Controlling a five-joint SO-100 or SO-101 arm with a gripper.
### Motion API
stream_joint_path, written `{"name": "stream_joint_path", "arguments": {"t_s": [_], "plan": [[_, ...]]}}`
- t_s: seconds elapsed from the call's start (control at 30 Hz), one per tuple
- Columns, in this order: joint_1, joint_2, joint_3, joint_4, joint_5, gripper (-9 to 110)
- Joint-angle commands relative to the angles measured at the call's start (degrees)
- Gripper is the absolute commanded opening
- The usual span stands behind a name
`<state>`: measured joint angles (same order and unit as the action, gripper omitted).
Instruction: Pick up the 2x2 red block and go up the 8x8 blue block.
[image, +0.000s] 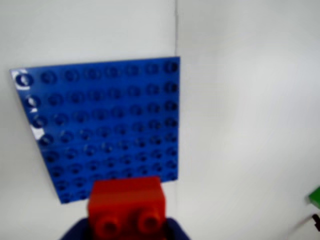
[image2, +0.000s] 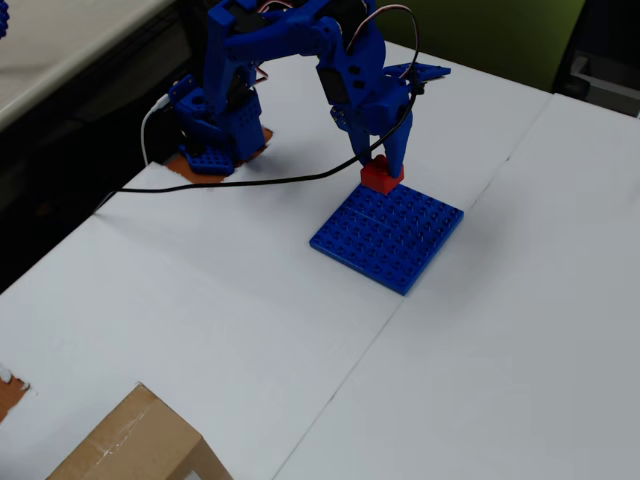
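The 2x2 red block (image: 127, 205) is held between my blue gripper's fingers (image: 176, 231) at the bottom of the wrist view, two studs facing the camera. In the overhead view my gripper (image2: 382, 172) is shut on the red block (image2: 380, 178) at the back edge of the 8x8 blue block (image2: 388, 235). I cannot tell whether the red block touches the plate or hangs just above it. The blue plate (image: 107, 120) lies flat on the white table and fills the left middle of the wrist view.
The arm's base (image2: 212, 140) stands at the back left with a black cable (image2: 230, 183) running across the table. A cardboard box (image2: 130, 445) sits at the front left corner. A seam (image2: 440, 245) runs across the white table. A green object (image: 315, 196) is at the wrist view's right edge.
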<state>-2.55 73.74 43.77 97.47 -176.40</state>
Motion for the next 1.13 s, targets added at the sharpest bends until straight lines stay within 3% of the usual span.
{"name": "stream_joint_path", "arguments": {"t_s": [0.0,1.1], "plan": [[-0.5,3.4,0.1,-0.7,-7.6,0],[-0.9,1.5,-3.3,1.2,-7.3,0]]}}
